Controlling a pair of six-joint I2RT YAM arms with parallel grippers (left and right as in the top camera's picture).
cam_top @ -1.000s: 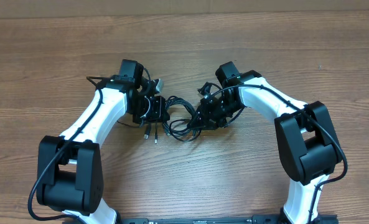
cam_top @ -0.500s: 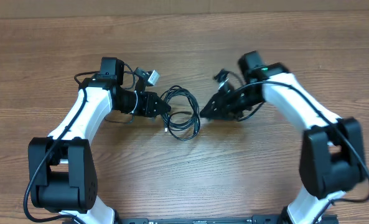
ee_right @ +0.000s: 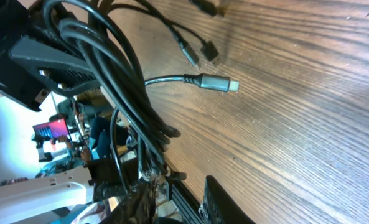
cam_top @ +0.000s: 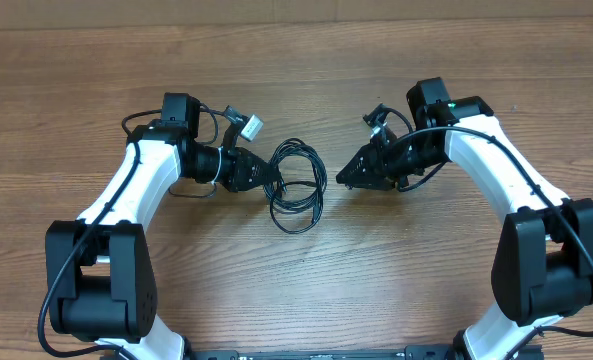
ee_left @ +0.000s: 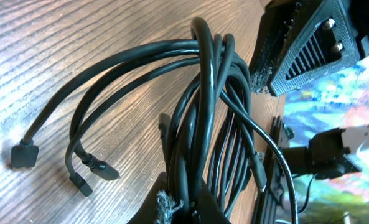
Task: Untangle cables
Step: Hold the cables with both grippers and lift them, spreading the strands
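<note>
Middle's pretty jammed: the cables (cam_top: 296,190) loop right between the left gripper (cam_top: 267,172) and right gripper (cam_top: 341,179). The left arm (cam_top: 141,190) and right arm (cam_top: 498,165) wall off both sides. The wooden table (cam_top: 296,80) is open along the far edge and the near middle.

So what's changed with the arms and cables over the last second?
The left gripper stayed near the centre, the right gripper swung further out. The cables, bunched tight between them before, now hang in open loops above the table. The left gripper stays shut on the bundle; whether the right gripper holds a strand cannot be told.
</note>
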